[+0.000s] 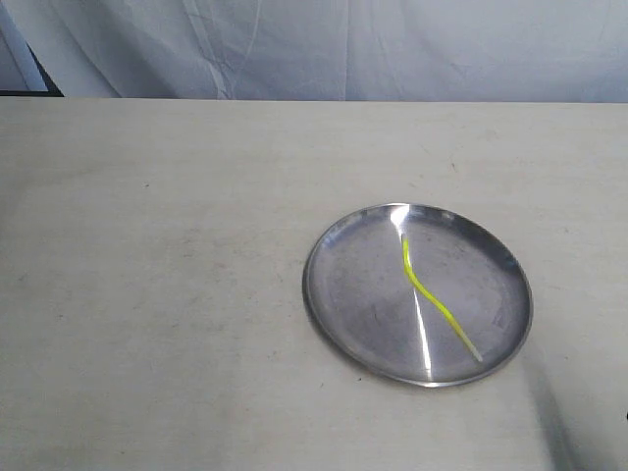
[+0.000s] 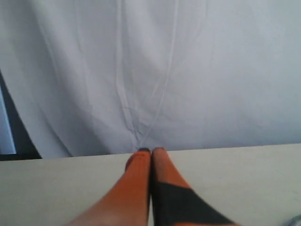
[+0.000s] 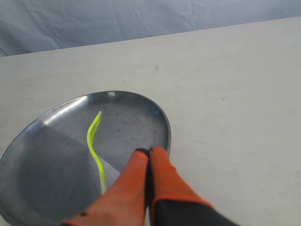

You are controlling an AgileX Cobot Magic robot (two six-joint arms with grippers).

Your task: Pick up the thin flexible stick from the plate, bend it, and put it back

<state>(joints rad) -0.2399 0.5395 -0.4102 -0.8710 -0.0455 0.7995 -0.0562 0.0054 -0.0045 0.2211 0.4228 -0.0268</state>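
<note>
The round silver plate [image 1: 353,294] lies on the table right of centre. On it rests the thin yellow-green stick [image 1: 429,293], gently S-curved, its pale tip toward the plate's front right. In the right wrist view the stick [image 3: 93,141] lies on the plate [image 3: 51,155], and my right gripper [image 3: 149,151] is shut and empty above the plate's edge, a little beside the stick. My left gripper [image 2: 151,150] is shut with nothing in it, pointing over bare table toward the backdrop. Neither gripper shows in the exterior view.
A pale beige table [image 1: 157,294] carries only the plate. A wrinkled white cloth backdrop [image 1: 343,44] hangs behind its far edge. A blurred dark shadow [image 1: 554,422] falls at the front right corner.
</note>
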